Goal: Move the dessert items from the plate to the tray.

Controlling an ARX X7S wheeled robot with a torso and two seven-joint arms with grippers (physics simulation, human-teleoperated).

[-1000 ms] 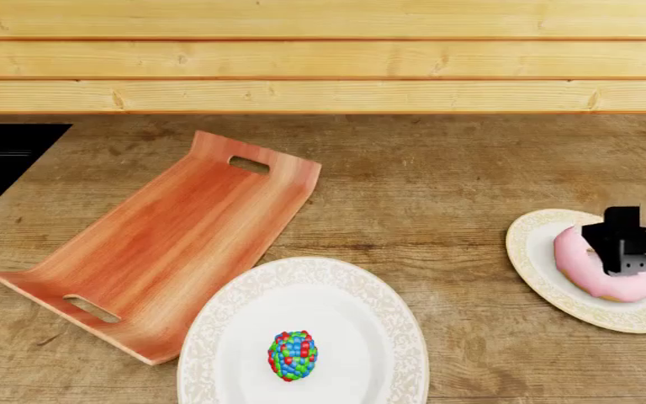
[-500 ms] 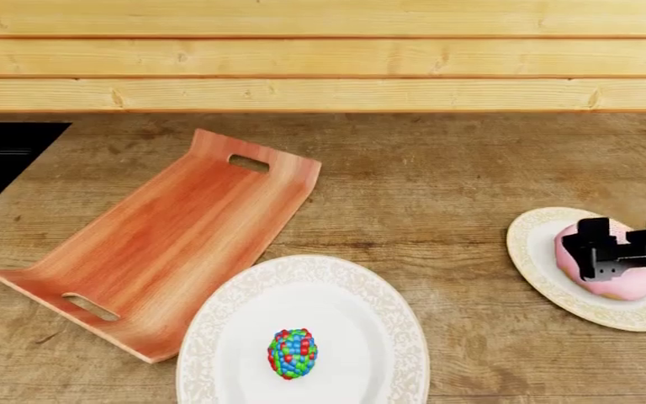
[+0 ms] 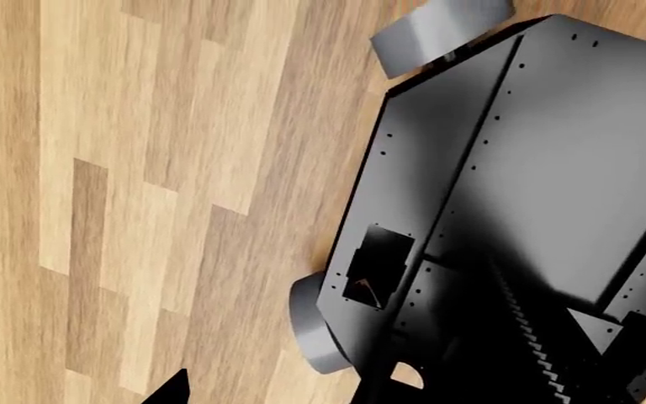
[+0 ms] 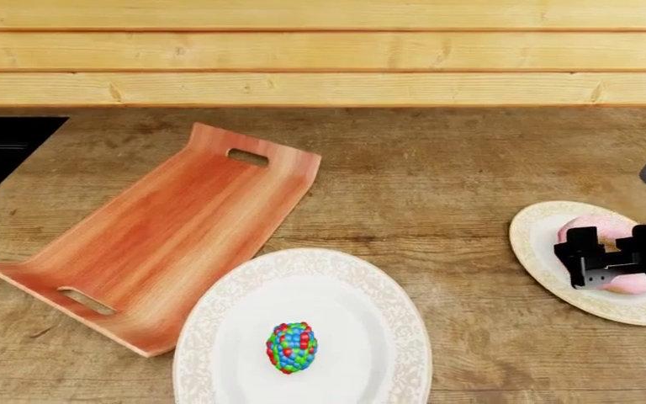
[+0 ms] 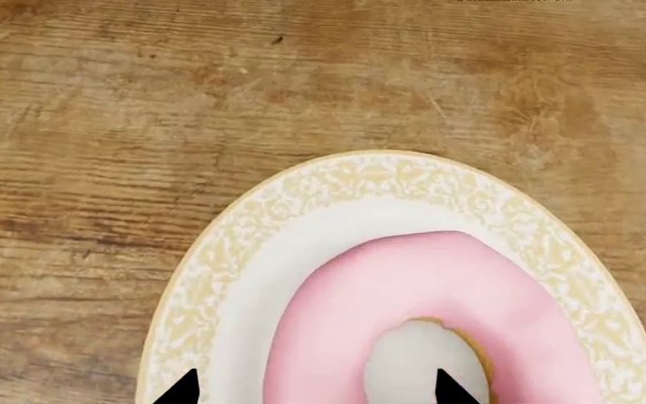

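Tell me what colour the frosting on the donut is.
Pink. The donut shows best in the right wrist view, lying on a white plate with a cream patterned rim.

Bright, even, sharp renders throughout; only soft faint shadows, no glare.

The head view looks forward and down from high above the desk (image 4: 436,177), taking in a wooden plank wall (image 4: 323,50) along the top of the frame, the tray (image 4: 166,244) at left, a large plate (image 4: 390,337) at bottom centre and a smaller plate (image 4: 537,252) at right edge.

The right wrist view sits very close over that smaller plate (image 5: 222,261), facing down; the donut (image 5: 436,295) fills its lower half, with two dark tool tips at the bottom edge. Both views share this plate, the donut (image 4: 584,227) and the surrounding desk (image 5: 132,101).

The left wrist view faces down at a wooden floor (image 3: 132,168) and the robot's dark base (image 3: 525,185), sharing nothing with the others.
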